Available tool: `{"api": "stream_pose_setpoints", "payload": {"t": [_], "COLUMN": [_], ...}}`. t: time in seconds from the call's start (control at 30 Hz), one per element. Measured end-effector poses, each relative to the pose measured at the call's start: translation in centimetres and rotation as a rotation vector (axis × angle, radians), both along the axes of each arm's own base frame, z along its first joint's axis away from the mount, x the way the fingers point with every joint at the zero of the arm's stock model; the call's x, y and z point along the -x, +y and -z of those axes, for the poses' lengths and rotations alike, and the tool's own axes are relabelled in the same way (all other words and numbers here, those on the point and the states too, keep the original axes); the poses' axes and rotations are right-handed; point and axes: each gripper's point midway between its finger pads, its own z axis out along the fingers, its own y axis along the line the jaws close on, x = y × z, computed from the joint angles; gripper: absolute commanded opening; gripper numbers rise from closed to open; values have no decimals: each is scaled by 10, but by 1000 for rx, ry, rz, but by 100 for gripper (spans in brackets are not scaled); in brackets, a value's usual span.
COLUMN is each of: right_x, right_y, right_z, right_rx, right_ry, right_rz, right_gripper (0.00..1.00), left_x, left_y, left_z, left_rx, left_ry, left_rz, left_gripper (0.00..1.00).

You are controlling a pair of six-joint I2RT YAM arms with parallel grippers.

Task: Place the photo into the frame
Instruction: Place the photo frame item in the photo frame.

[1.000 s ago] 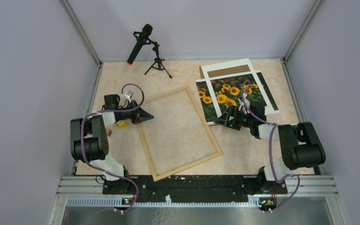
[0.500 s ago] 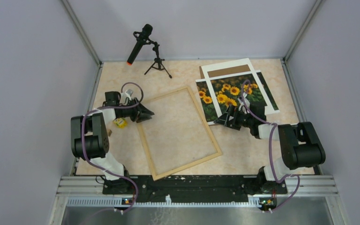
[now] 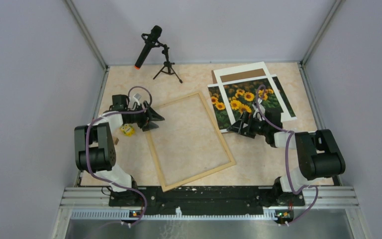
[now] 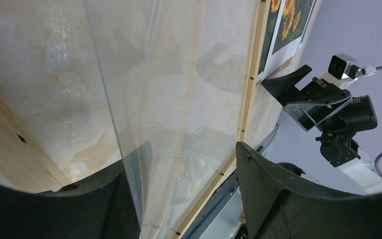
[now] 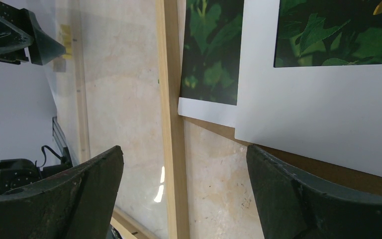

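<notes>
While photo (image 3: 241, 99) is seen under white mat (image 3: 241, 68), frame (image 3: 199, 176): not yet filled.
Left fingers (image 4: 288, 199): parted, nothing held.
Right fingers (image 5: 318, 199): spread wide, nothing held.

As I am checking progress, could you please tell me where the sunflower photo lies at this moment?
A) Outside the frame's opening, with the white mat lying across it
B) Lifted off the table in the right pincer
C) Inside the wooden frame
A: the photo lies flat to the right of the frame, and the white mat lies across it.

Sunflower photo (image 3: 238, 99) beside flat wooden frame (image 3: 199, 176)
</notes>
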Motion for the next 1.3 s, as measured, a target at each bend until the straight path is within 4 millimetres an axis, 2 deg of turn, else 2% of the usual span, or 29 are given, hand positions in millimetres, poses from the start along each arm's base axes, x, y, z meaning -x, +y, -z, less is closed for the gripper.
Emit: {"api": "stream_pose_setpoints", "payload": {"t": [0.43, 0.77, 0.93, 1.03, 1.3], "right_x": [0, 0, 0, 0, 0], "right_y": [0, 0, 0, 0, 0], "right_z": [0, 0, 0, 0, 0], "right_rx": [0, 0, 0, 0, 2], "right_ry": [0, 0, 0, 0, 1], "right_rz": [-1, -1, -2, -1, 0], "right_gripper": [93, 93, 93, 93, 93], "left_x": [-1, 7, 12, 15, 15], "left_y": [12, 25, 32, 37, 51], "left_z": [-11, -12, -6, -7, -27], "left_rx": [-135, -235, -285, -333, -479], "left_ry": [-12, 15, 58, 80, 14], "left_rz": [-29, -65, -86, -96, -120], "left_gripper": [81, 88, 98, 98, 98]}}
